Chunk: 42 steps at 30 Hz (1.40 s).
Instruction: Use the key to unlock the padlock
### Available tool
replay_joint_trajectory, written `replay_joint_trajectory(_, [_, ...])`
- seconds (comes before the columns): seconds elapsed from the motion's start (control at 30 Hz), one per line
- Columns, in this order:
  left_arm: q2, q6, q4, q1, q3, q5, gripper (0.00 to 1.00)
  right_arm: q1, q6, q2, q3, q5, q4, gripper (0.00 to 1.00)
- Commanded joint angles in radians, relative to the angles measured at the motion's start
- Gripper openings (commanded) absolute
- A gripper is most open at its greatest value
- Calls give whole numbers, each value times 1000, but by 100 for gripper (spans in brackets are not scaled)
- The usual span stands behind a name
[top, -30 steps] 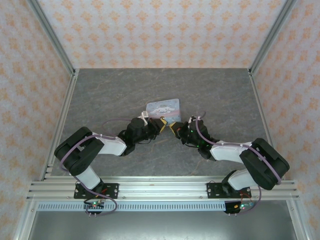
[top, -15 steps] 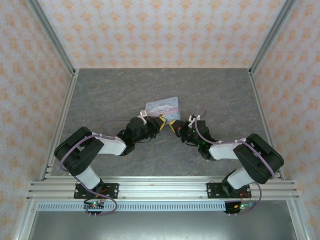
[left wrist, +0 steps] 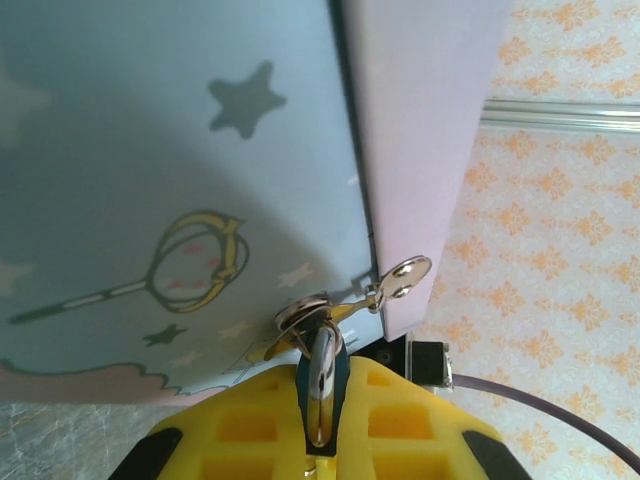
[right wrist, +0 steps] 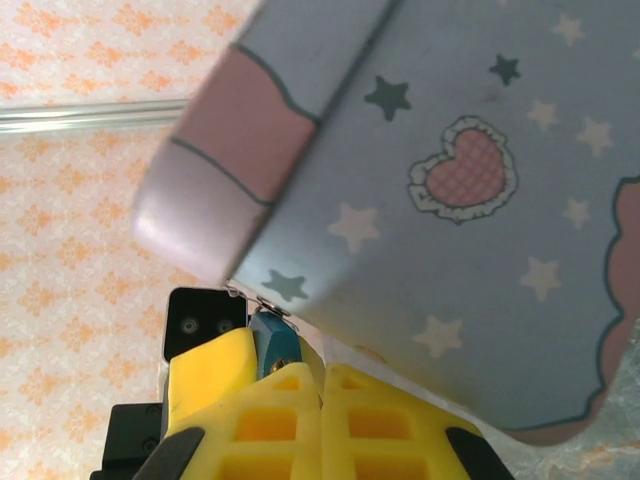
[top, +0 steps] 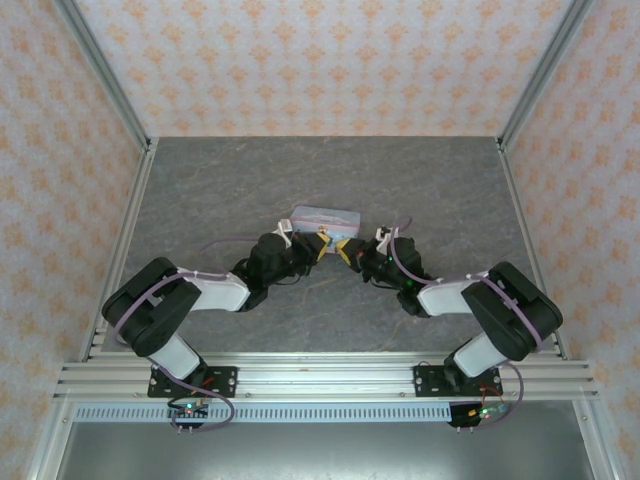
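Above the grey tabletop (top: pixel 200 200), the pastel-blue tin (top: pixel 325 214) was tilted up steeply. At its near edge sat the tiny teal padlock (left wrist: pixel 337 370), its silver shackle uppermost, clamped between the left fingers (left wrist: pixel 240 430). The right fingers (right wrist: pixel 370 410) were clenched just beside it.

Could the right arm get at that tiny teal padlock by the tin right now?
Probably yes. The padlock sits right at the shut yellow tips of the right tool, by the near edge of the tin, nothing between. The left tool appears to be gripping it, so the spot is crowded.
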Motion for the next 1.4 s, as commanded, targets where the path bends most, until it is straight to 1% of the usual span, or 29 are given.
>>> replay_joint_trajectory(0.0, [-48,54,-6,-26,21,78,0,4,20,21,71,-83,37,0])
replay_joint_trajectory(0.27, [-44,64,-18,-26,15,77,0,3,75,68,80,-96,76,0])
replay_joint_trajectory(0.43, [-43,81,-31,-27,14,77,0,-1,77,75,87,-112,54,0])
replay_joint_trajectory(0.6, [-43,96,-38,-27,11,82,0,-16,67,96,113,-165,40,0])
replay_joint_trajectory(0.7, [-46,103,-44,-29,9,81,0,-23,85,129,122,-189,79,0])
replay_joint_trajectory(0.87, [-46,79,-17,-30,2,74,0,-24,161,189,121,-180,200,0])
replay_joint_trajectory(0.97, [-50,65,-3,-31,4,69,0,-24,181,197,125,-180,216,0])
replay_joint_trajectory(1.13, [-65,73,-18,-31,17,74,0,-25,164,180,134,-193,187,0])
replay_joint_trajectory(1.37, [-89,86,-35,-31,5,83,0,-41,45,141,164,-245,73,0])
